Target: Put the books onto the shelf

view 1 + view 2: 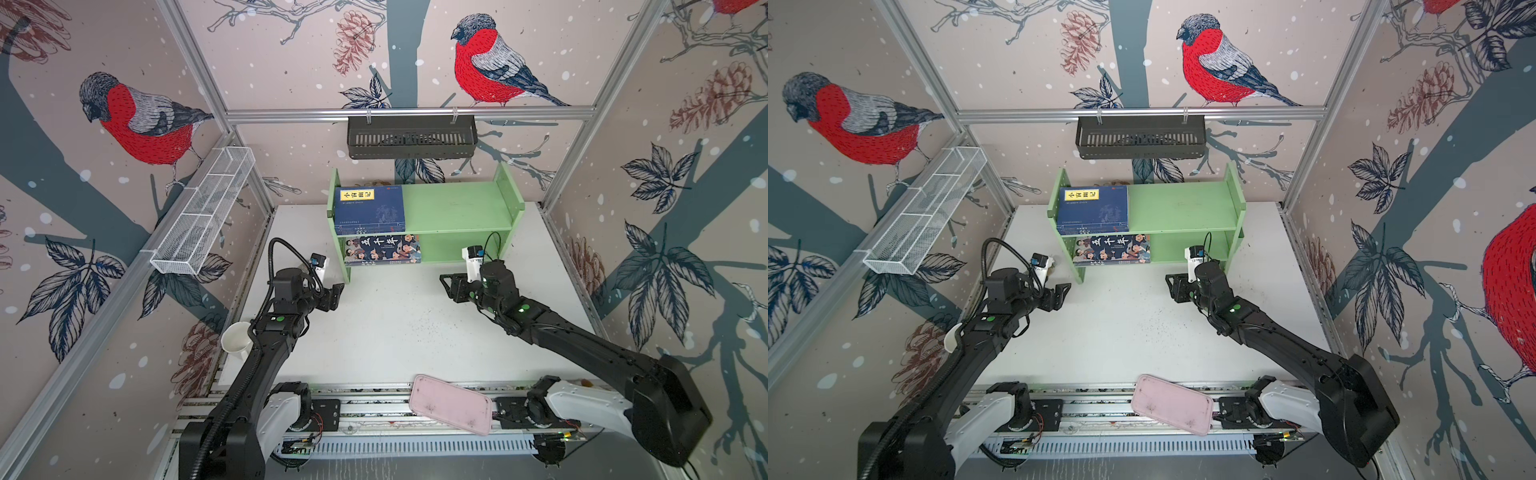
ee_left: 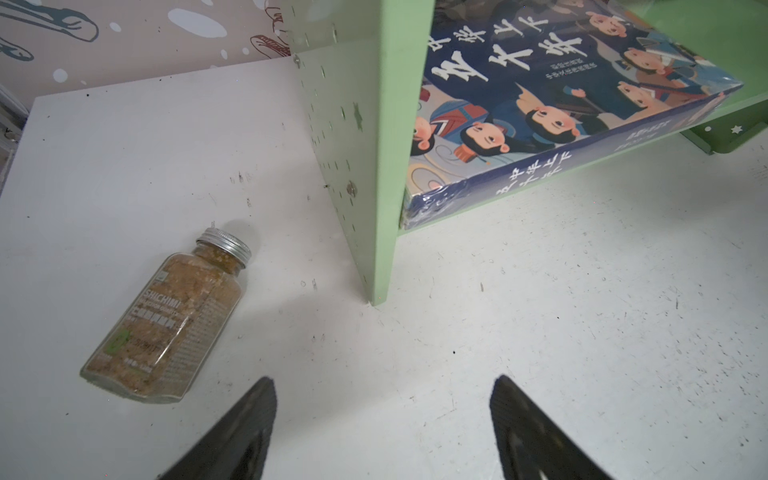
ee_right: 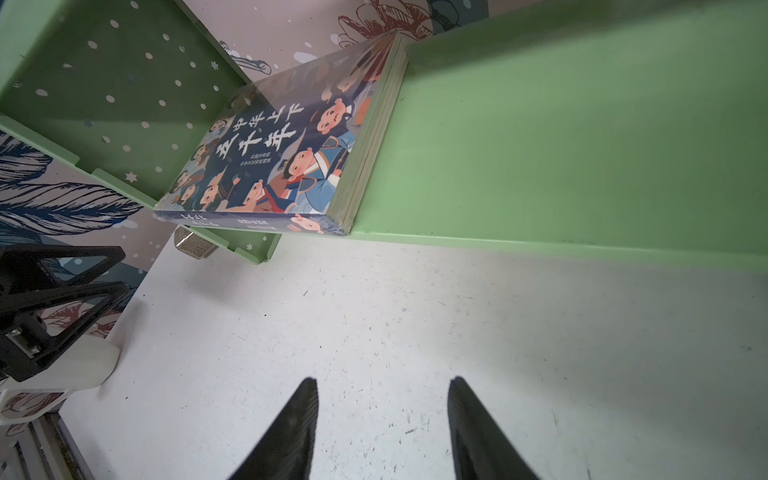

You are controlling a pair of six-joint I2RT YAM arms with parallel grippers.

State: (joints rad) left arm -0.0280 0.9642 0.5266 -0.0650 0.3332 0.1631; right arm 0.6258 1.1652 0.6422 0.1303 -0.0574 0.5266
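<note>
Navy-blue paperbacks (image 1: 370, 210) lie atop the light green wooden shelf (image 1: 457, 208), cartoon-cover book (image 1: 382, 248) on its lower tier — left fingers (image 2: 245, 424) and right fingers (image 3: 295, 424) spread, empty.

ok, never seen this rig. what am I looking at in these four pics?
The left arm and right arm are robot arms at a white table, each ending in a two-finger gripper. Two pictures look down from one overhead stereo camera; the other two come from cameras on the wrists. At the back stands a green shelf: navy books lie stacked on its upper tier, and a cartoon book lies flat on the lower. A spice jar lies on the table beside the shelf's side panel, a cup sits by the left arm, and a pink tray rests on the front rail. The left gripper and right gripper are open and hold nothing.
</note>
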